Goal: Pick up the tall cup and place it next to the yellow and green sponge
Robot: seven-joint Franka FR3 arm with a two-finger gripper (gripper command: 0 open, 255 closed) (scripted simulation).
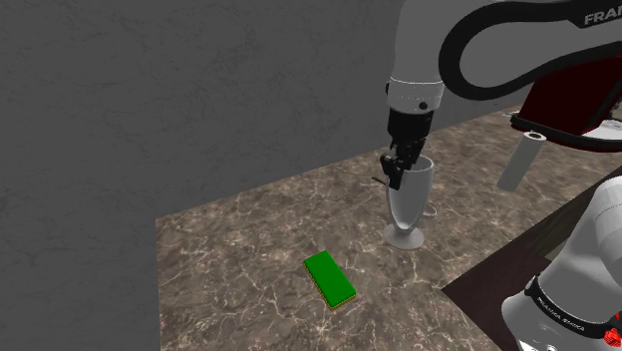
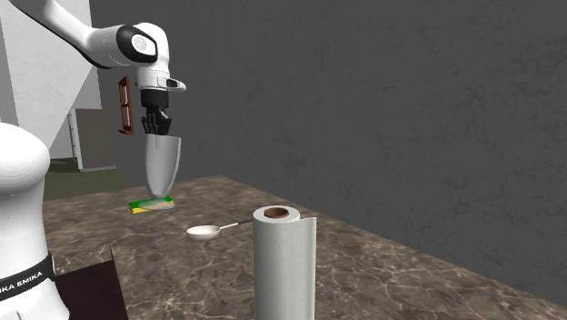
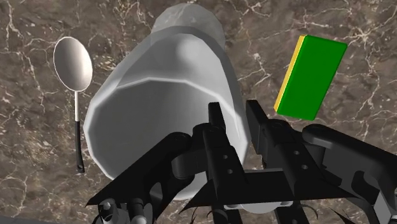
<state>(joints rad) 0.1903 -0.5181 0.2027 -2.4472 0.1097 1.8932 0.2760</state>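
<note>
A tall pale grey footed cup (image 1: pixel 407 199) stands upright on the dark marbled counter, and my gripper (image 1: pixel 401 172) comes down onto its rim from above. In the wrist view the gripper (image 3: pixel 240 127) is shut on the cup (image 3: pixel 159 95): one black finger (image 3: pixel 219 137) is inside the rim, the other outside. The second exterior view has the gripper (image 2: pixel 156 127) at the top of the cup (image 2: pixel 164 164). I cannot tell whether the foot touches the counter. The sponge (image 1: pixel 329 279), green on top with a yellow edge, lies flat a short way from the cup (image 2: pixel 151 205) (image 3: pixel 312 76).
A metal spoon (image 3: pixel 71 60) lies on the counter on the cup's other side from the sponge (image 2: pixel 204 231). A white paper towel roll (image 2: pixel 283 264) stands upright farther along (image 1: pixel 520 160). A grey wall (image 1: pixel 199 90) runs behind the counter (image 1: pixel 229 259).
</note>
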